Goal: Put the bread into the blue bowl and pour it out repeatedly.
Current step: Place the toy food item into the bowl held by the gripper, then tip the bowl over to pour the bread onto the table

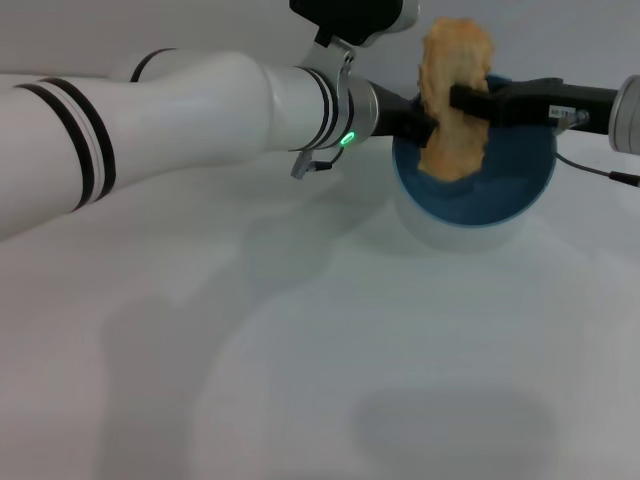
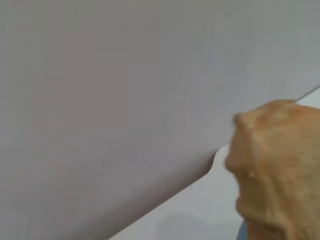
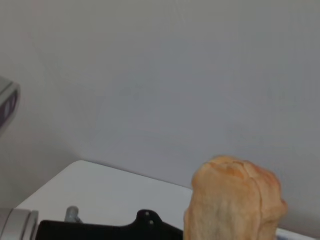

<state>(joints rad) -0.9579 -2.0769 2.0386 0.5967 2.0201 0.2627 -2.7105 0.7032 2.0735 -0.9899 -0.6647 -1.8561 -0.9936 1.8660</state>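
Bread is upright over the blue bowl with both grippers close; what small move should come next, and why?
Probably the right gripper should lower and release. The bread stands on end, its lower tip inside the blue bowl, which the left gripper appears to hold at the rim.

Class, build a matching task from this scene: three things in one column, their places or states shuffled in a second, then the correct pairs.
Column A
1. bread
2. blue bowl
3. left claw

Column B
a. rests on the white table
b. reaches in at the bowl's left rim
c. stands on end, gripped by the right claw

Pairs: 1-c, 2-a, 3-b
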